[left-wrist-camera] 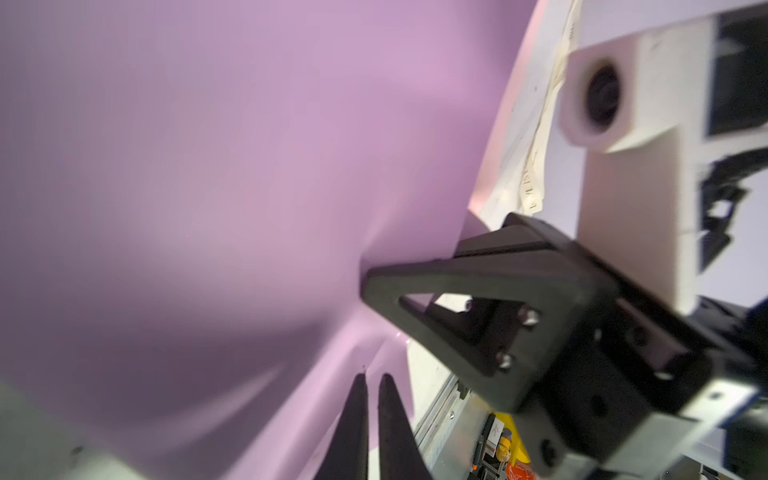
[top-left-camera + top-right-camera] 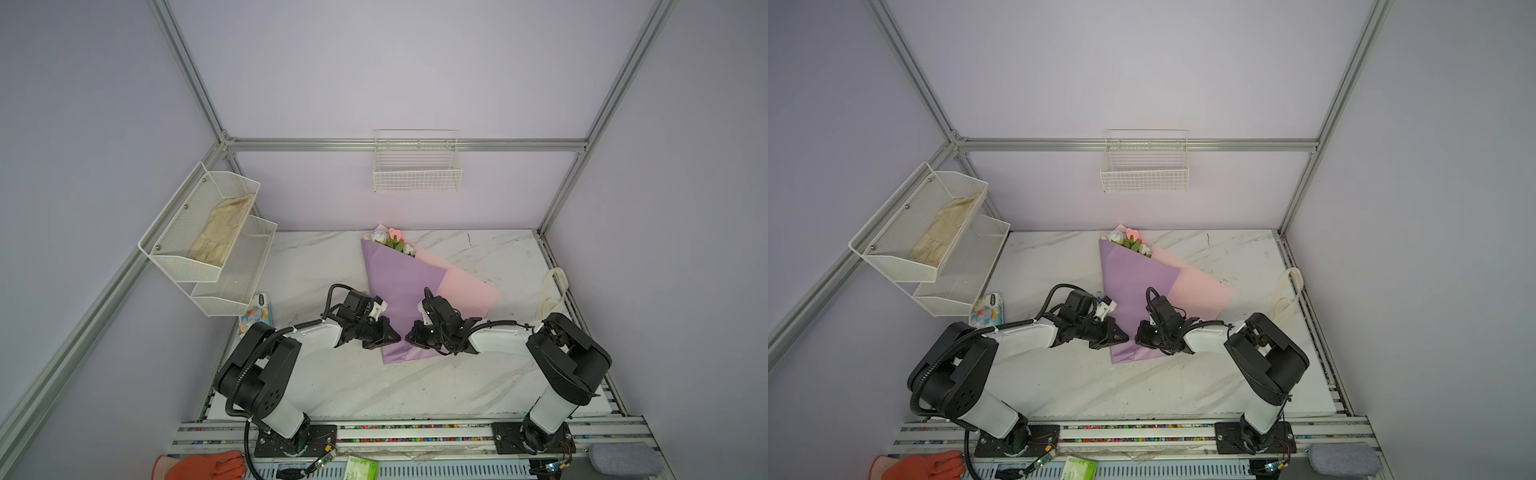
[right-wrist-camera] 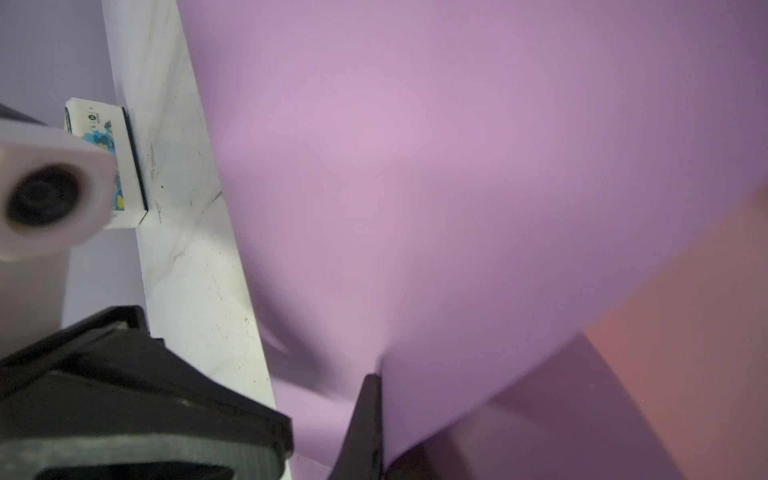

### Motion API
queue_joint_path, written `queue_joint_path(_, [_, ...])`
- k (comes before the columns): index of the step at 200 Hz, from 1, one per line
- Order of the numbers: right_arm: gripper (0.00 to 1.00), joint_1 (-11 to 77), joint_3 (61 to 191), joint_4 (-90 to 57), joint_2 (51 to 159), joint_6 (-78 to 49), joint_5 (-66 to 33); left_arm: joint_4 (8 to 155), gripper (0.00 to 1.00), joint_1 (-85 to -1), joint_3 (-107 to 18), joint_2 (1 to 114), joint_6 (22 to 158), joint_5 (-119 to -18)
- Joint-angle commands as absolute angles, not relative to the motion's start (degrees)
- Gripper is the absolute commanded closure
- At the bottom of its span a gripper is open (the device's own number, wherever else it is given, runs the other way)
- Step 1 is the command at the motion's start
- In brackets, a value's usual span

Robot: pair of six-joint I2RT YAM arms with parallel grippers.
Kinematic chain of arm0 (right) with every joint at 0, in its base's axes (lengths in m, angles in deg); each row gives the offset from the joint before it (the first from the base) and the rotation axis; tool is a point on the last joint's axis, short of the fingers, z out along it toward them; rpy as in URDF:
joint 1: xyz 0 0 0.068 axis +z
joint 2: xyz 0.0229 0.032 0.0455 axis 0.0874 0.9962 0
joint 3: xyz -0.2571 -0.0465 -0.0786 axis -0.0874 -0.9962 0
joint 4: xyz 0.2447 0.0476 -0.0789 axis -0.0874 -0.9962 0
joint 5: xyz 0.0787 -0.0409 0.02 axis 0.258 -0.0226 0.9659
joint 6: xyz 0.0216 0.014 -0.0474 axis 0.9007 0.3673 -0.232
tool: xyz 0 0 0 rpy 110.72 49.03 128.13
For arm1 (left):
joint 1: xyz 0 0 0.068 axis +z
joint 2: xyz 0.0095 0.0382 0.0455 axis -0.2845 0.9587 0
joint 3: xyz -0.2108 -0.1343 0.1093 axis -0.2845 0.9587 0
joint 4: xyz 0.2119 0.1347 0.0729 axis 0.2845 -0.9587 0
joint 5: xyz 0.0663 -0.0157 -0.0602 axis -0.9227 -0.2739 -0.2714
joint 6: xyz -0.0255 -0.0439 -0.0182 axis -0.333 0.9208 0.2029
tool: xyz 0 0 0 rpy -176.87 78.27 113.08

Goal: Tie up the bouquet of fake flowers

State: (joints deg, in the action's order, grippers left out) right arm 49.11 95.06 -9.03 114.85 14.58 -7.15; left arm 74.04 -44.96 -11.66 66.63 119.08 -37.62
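The bouquet of fake flowers (image 2: 392, 241) (image 2: 1130, 242) lies on the marble table, sheathed in lilac and pink paper (image 2: 401, 282) (image 2: 1136, 282), with its heads towards the back wall. Both grippers meet at the paper's narrow near end. My left gripper (image 2: 397, 337) (image 2: 1126, 336) (image 1: 373, 376) is closing at the lilac left edge, and creases in the paper run to my right gripper's tips. My right gripper (image 2: 408, 337) (image 2: 1137, 336) (image 3: 376, 376) is shut on a lilac fold that hides one of its fingers. The stems are hidden.
A cream ribbon (image 2: 552, 291) (image 1: 536, 166) lies at the table's right edge. A tissue pack (image 2: 257, 311) (image 3: 108, 166) sits at the left edge, under a white mesh shelf (image 2: 208, 232). A wire basket (image 2: 417, 166) hangs on the back wall. An orange glove (image 2: 203, 467) lies by the front rail.
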Motion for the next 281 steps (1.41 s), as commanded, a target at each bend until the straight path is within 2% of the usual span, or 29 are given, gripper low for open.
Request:
queue_joint_path(1, [0.93,48.85,96.07,-10.64,114.94,13.51,-7.52,78.64,0.92,-46.47,-7.67,65.77,119.66,-35.86])
queue_joint_path(29, [0.91,48.87,96.69,-11.28,114.97,13.62,-7.35,78.95,0.94,-47.42,-6.83,68.62,119.41,-37.34])
queue_joint_path(52, [0.83,48.84,97.84,-13.01,113.54,13.78,-7.93,79.73,0.95,-48.00,-4.83,70.37,119.31,-38.69])
queue_joint_path(74, [0.63,48.87,98.91,-17.65,109.48,14.84,-10.51,80.82,0.96,-48.08,-3.98,71.42,119.27,-38.33])
queue_joint_path(87, [0.54,48.89,98.66,-22.40,105.28,16.81,-15.67,80.91,0.96,-48.09,-3.71,71.34,119.14,-38.59])
queue_joint_path(103, [0.49,49.72,96.79,-21.62,100.38,17.20,-15.26,81.15,0.96,-48.17,-3.88,71.47,119.14,-39.00])
queue_joint_path(120, [0.54,51.85,96.42,-21.20,98.51,18.04,-15.10,81.62,0.96,-48.26,-4.29,71.54,119.40,-38.73])
queue_joint_path(154, [0.89,55.64,97.68,-16.69,106.75,19.49,-11.02,81.39,0.96,-48.26,-4.26,71.31,119.40,-38.78])
queue_joint_path(165, [0.95,56.22,97.83,-15.05,109.08,19.89,-11.36,81.23,0.96,-48.26,-4.15,71.09,119.40,-38.98])
queue_joint_path(199, [1.00,56.30,98.32,-17.62,115.01,19.22,-13.60,81.14,0.96,-48.26,-4.15,70.69,119.40,-38.85])
queue_joint_path(251, [1.00,56.32,93.38,-19.84,116.37,19.11,-14.11,74.48,0.95,-48.01,-3.55,64.33,118.08,-42.03])
queue_joint_path(281, [1.00,56.34,93.42,-20.32,117.33,18.40,-14.23,77.17,0.94,-47.23,-1.26,63.35,119.62,-41.64])
